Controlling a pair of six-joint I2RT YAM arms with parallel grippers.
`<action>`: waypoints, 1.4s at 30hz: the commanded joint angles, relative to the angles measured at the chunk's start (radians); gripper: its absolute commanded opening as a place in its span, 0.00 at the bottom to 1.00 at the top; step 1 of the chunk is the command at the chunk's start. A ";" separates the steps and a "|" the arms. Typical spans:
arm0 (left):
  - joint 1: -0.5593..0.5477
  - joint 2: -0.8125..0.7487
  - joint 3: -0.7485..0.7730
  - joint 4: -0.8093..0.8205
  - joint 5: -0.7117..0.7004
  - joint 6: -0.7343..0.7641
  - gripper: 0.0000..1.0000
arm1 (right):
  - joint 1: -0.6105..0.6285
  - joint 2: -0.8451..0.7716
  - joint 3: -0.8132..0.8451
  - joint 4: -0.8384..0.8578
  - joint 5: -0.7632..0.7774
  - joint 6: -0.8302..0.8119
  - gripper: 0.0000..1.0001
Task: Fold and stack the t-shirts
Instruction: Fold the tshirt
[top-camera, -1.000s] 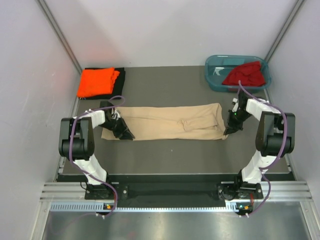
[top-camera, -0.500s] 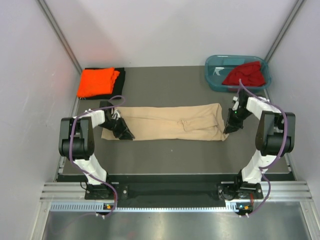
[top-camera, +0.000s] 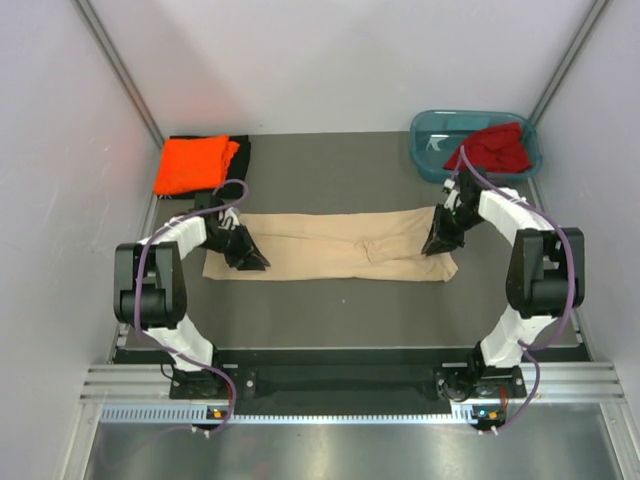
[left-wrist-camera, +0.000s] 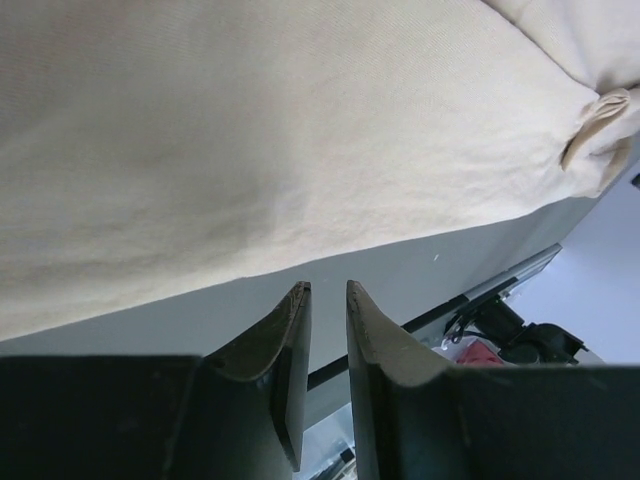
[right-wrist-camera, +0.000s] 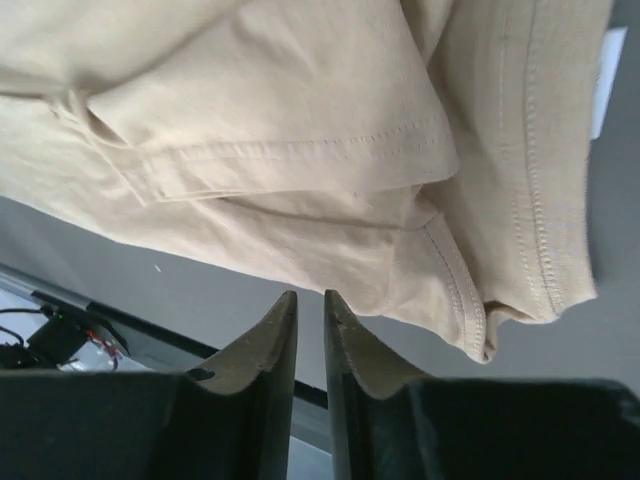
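Observation:
A beige-tan t-shirt (top-camera: 330, 245) lies folded into a long strip across the middle of the table. My left gripper (top-camera: 250, 262) is over its left end, with the jaws nearly together and nothing between them. In the left wrist view the gripper (left-wrist-camera: 328, 290) is just off the cloth's edge (left-wrist-camera: 250, 130). My right gripper (top-camera: 433, 245) is over the shirt's right end, also narrow and empty. In the right wrist view the gripper (right-wrist-camera: 308, 295) is at the hem (right-wrist-camera: 300, 120). A folded orange t-shirt (top-camera: 190, 163) lies on a black t-shirt (top-camera: 241, 150) at the back left. A dark red t-shirt (top-camera: 495, 148) is in the tub.
A teal plastic tub (top-camera: 430, 135) stands at the back right corner. White walls close in the left, right and back sides. The table's near edge runs just in front of the arm bases.
My right gripper has moved left and back, from beside the shirt's right edge to over its right end. My left gripper has shifted slightly back. The shirt has stayed put.

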 joint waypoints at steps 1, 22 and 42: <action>0.007 -0.052 0.027 -0.011 0.029 -0.008 0.26 | -0.003 0.008 -0.054 0.068 -0.029 0.036 0.16; 0.010 -0.252 0.029 -0.080 -0.172 -0.009 0.36 | -0.062 -0.085 -0.077 0.093 0.122 0.083 0.40; 0.034 -0.422 0.018 -0.147 -0.524 0.000 0.57 | -0.114 -0.455 -0.530 0.372 0.022 0.545 0.70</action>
